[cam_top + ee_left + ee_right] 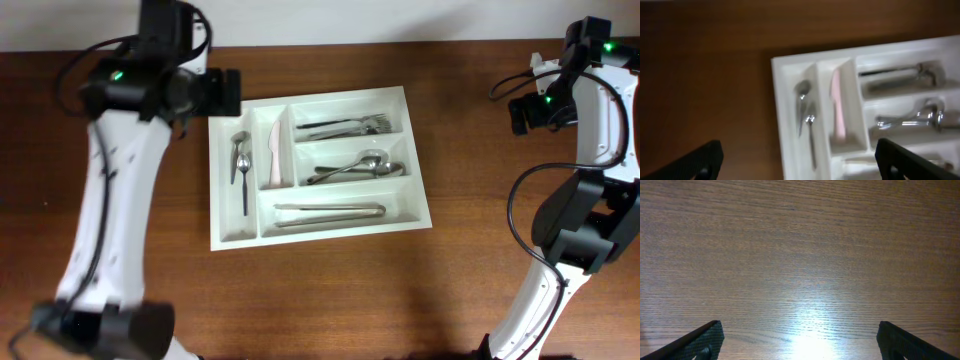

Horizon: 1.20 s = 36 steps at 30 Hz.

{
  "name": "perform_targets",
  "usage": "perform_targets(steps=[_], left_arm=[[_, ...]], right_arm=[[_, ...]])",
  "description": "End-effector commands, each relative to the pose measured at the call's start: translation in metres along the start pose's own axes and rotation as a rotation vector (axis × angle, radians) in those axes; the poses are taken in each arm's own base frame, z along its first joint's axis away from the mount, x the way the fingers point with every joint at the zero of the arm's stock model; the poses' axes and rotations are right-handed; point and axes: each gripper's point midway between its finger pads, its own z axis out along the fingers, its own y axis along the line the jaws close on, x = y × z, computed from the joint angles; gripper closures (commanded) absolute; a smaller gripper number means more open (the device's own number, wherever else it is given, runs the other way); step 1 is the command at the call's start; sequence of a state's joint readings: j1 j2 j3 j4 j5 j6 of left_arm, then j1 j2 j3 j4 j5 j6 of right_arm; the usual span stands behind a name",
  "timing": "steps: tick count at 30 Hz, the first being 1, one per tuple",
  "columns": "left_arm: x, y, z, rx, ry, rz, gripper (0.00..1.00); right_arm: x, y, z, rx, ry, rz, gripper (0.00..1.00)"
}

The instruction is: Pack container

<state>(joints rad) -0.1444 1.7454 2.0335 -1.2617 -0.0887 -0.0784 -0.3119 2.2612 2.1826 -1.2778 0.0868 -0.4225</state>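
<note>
i am holding my left claw [800, 165] wide open above the far left end of the container [232, 228]. its two dark fingers [700, 160] are showing at the bottom corners of my left wrist view, well apart, and nothing is sitting between them. that view is looking blurred, but the container's white rim [785, 100] and its two narrow compartments are showing below me.

the container is lying flat on the brown wooden table [400, 300], a little left of the middle and turned slightly out of square with the table edge. small spoons [241, 160] are lying in its leftmost narrow compartment, and a pale knife [274, 155] is lying in the narrow one beside it. forks [350, 126] are filling the far long compartment, larger spoons [355, 167] are resting in the middle one, and a pair of metal tongs [328, 212] is lying along the near one.

i am keeping my right claw [800, 342] well apart from the container, off at the far right of the table. it is gaping wide too, gripping nothing, and only bare wood with a patch of glare is showing between its fingers [900, 340].
</note>
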Motion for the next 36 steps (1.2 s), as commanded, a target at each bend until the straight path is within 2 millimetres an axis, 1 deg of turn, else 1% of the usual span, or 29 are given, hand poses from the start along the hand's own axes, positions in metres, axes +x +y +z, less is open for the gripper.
perform_targets(steps=[1, 4, 9, 12, 17, 18, 20, 22, 24, 27, 29, 33, 36], left_arm=[[0.004, 0.02, -0.044, -0.081, -0.054, 0.007, 0.01], [0.02, 0.036, -0.067, -0.158, -0.046, -0.077, 0.01], [0.048, 0.042, -0.097, -0.171, -0.037, -0.091, 0.01], [0.066, 0.037, -0.117, -0.149, -0.068, -0.104, 0.01], [0.099, 0.016, -0.154, -0.048, -0.218, -0.083, 0.01], [0.109, 0.013, -0.162, -0.02, -0.253, -0.091, 0.01], [0.128, 0.011, -0.17, 0.018, -0.294, -0.107, 0.01], [0.15, 0.014, -0.172, 0.038, -0.315, -0.138, 0.01], [0.163, 0.017, -0.17, 0.052, -0.347, -0.177, 0.01], [0.168, 0.017, -0.163, 0.077, -0.411, -0.213, 0.01], [0.169, 0.016, -0.155, 0.083, -0.43, -0.217, 0.01], [0.178, 0.013, -0.132, 0.067, -0.375, -0.204, 0.01], [0.188, 0.013, -0.122, 0.05, -0.323, -0.191, 0.01]], right_arm=[[-0.004, -0.004, -0.016, 0.01, -0.04, 0.007, 0.02], [-0.004, -0.004, -0.016, 0.01, -0.04, 0.007, 0.01], [-0.004, -0.004, -0.016, 0.01, -0.039, 0.007, 0.01], [-0.004, -0.004, -0.016, 0.01, -0.04, 0.007, 0.01], [-0.004, -0.004, -0.016, 0.01, -0.04, 0.007, 0.01], [-0.004, -0.004, -0.016, 0.01, -0.039, 0.007, 0.01], [-0.004, -0.004, -0.016, 0.01, -0.04, 0.007, 0.01], [-0.004, -0.004, -0.016, 0.01, -0.039, 0.007, 0.01], [-0.004, -0.004, -0.016, 0.01, -0.039, 0.007, 0.01], [-0.004, -0.004, -0.016, 0.01, -0.04, 0.007, 0.01], [-0.004, -0.004, -0.016, 0.01, -0.039, 0.007, 0.01], [-0.004, -0.004, -0.016, 0.01, -0.04, 0.007, 0.01], [-0.004, -0.004, -0.016, 0.01, -0.04, 0.007, 0.01]])
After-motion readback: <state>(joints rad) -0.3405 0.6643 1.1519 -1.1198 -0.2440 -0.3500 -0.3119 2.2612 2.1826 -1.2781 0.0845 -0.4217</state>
